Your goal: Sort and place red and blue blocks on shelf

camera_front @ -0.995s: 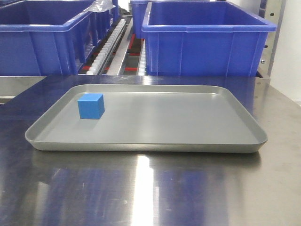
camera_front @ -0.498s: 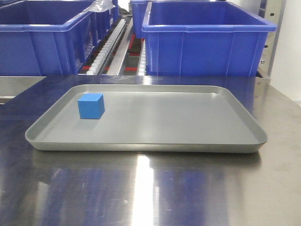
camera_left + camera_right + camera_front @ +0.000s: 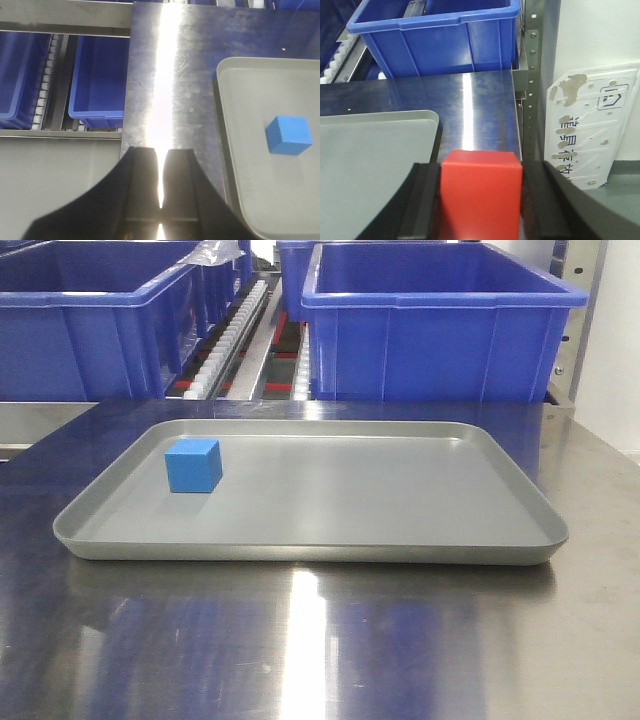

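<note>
closest in, the right pincer grips the red block, a finger pressed to each side, over the right end of the steel tabletop, just off the grey tray's corner. the left pincer is drawn narrow, only a slit of light between its jaws and nothing in it, over the tabletop left of the tray. the blue block sits flat in the tray's left part, toward the back. behind stand big blue bins on the shelf with its white roller tracks.
</note>
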